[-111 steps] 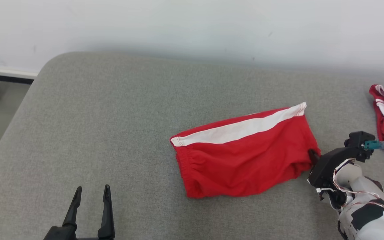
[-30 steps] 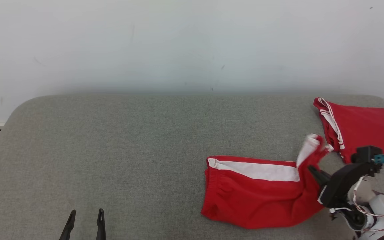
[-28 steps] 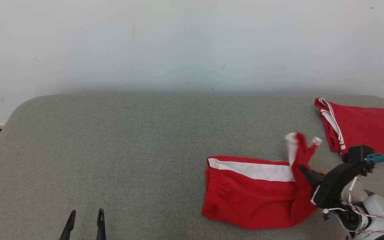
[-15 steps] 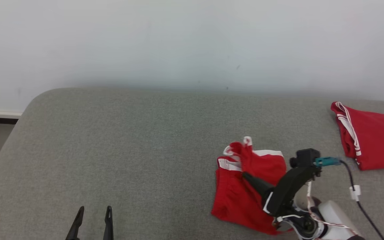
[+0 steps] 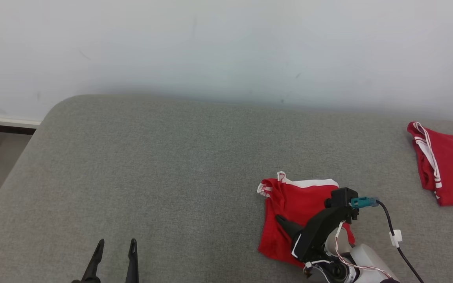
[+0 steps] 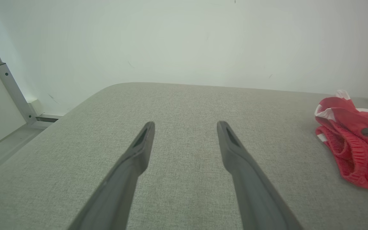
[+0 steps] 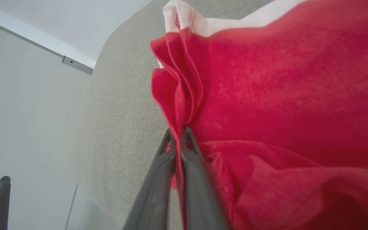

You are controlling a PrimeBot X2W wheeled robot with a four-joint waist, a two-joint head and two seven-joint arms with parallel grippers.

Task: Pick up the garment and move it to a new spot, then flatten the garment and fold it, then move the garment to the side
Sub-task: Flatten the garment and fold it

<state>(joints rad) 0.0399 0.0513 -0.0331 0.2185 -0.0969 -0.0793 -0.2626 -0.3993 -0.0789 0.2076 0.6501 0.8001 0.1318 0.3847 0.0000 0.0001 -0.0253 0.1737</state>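
Note:
The garment (image 5: 295,204) is a pair of red shorts with a white side stripe, folded over on itself on the grey cushion (image 5: 171,165) at the lower right of the head view. My right gripper (image 5: 279,219) is shut on a pinch of its red fabric; the right wrist view shows the fingers (image 7: 187,150) pressed together on a bunched edge of the garment (image 7: 283,95). My left gripper (image 5: 115,245) hovers open over bare cushion at the lower left, with nothing between its fingers (image 6: 142,143). In the left wrist view the garment (image 6: 353,137) lies at the far right.
A second red garment with white piping (image 5: 446,165) lies at the cushion's far right edge. A pale wall rises behind the cushion. The floor and a dark baseboard (image 5: 2,127) show past the cushion's left edge. My right arm's cable (image 5: 391,232) trails to the right.
My right gripper has carried the garment's right end up and leftward over the rest, folding it to about half its width. The head camera has also shifted. The left gripper stays open.

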